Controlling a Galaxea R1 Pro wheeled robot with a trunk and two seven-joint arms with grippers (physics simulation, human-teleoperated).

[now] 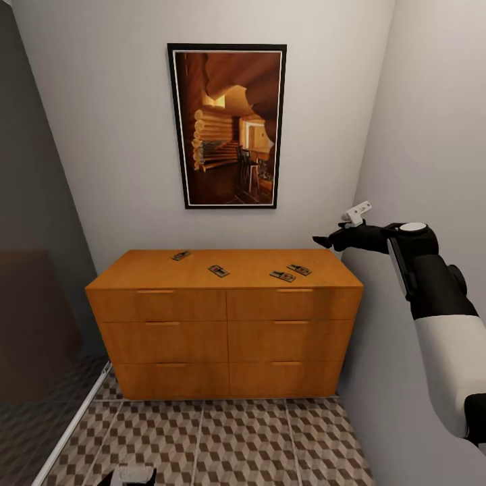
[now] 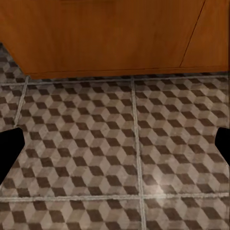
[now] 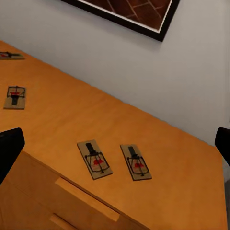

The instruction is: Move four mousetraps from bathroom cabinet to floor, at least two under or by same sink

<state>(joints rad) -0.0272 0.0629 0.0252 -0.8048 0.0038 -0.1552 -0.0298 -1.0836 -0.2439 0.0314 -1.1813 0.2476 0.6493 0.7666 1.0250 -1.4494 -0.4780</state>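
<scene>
Several mousetraps lie on the flat top of the orange-brown cabinet (image 1: 226,317): one at the back left (image 1: 181,255), one near the middle (image 1: 218,271) and a pair at the right (image 1: 282,276) (image 1: 299,269). My right gripper (image 1: 322,239) hovers open above the cabinet's right end, over that pair (image 3: 95,159) (image 3: 135,162), holding nothing. The right wrist view also catches the middle mousetrap (image 3: 15,97). My left gripper (image 2: 115,146) hangs low and open over the cube-patterned bathroom floor (image 2: 96,143), facing the cabinet's base (image 2: 110,33).
A framed picture (image 1: 227,126) hangs on the wall behind the cabinet. The right wall (image 1: 432,135) runs close beside my right arm. A dark glass panel (image 1: 34,324) with a white floor rail (image 1: 71,425) closes the left side.
</scene>
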